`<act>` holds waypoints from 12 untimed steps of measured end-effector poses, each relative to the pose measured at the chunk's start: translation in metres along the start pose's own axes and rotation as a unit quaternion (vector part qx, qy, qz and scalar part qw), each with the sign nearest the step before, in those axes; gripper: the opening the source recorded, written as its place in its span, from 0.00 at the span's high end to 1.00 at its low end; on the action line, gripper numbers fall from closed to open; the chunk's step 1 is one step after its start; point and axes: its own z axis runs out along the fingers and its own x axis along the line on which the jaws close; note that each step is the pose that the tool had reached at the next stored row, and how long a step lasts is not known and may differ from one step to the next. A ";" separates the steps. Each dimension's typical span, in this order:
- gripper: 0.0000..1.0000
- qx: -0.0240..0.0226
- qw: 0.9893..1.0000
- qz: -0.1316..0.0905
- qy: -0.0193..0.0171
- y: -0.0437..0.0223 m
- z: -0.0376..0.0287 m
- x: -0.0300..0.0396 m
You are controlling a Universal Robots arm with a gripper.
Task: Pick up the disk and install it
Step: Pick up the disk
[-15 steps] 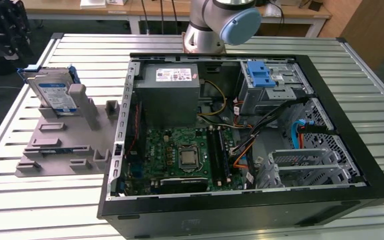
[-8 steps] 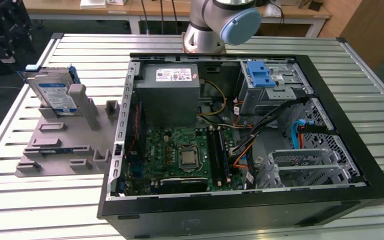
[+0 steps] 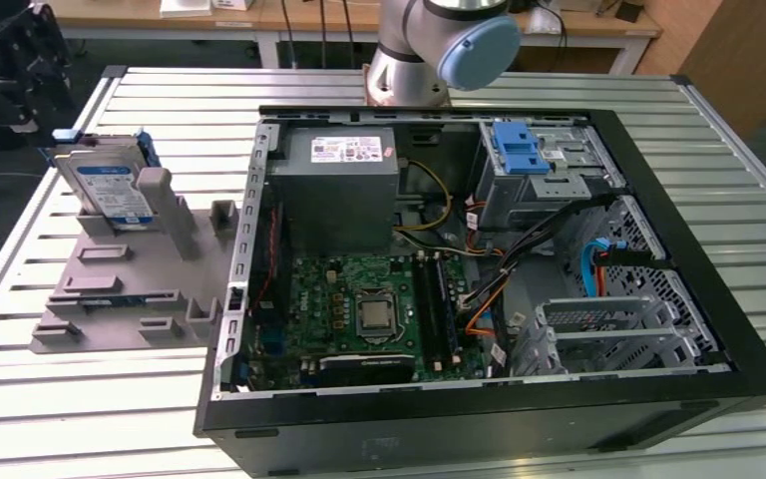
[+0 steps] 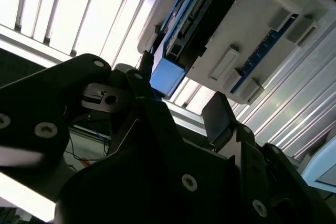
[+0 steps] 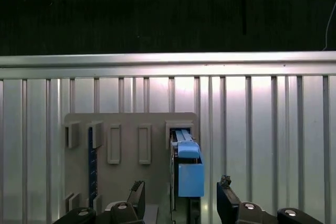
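Currently the disk (image 3: 107,188) stands on edge in a slot of a grey holder (image 3: 131,289), which lies flat on the slatted table (image 3: 117,399) toward the exterior view's left. Its labelled face is turned toward the exterior camera, and its blue handle is uppermost.

In the first wrist view the jaws are spread wide and hold nothing. One tip sits on each side of the blue handle of the disk (image 5: 189,174), with a clear gap on both sides. The second wrist view also shows the dark tips apart and close to the handle end, not touching it.

The holder lies right beside the computer case's black wall. The case lies open on its side. A grey power supply (image 3: 336,195) sits along its far edge, with the green board (image 3: 356,299) nearer the camera. The metal drive bay (image 3: 543,185), topped by a blue latch (image 3: 519,150), sits in the far corner toward the exterior view's right. Black cables (image 3: 543,230) run just beside the bay's near side. The arm (image 3: 430,45) rises behind the case's far edge.
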 end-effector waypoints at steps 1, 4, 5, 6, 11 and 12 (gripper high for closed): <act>0.35 0.000 1.000 0.000 0.000 0.0001 0.0008 -0.0005; 0.35 0.000 1.000 0.000 0.000 0.0011 0.0018 -0.0006; 0.35 0.000 1.000 0.000 0.000 0.0015 0.0022 -0.0006; 0.35 0.000 1.000 0.000 0.000 0.0018 0.0031 -0.0006; 0.35 0.000 1.000 0.000 0.000 0.0020 0.0083 -0.0008; 0.35 0.000 1.000 0.000 0.000 0.0020 0.0093 -0.0008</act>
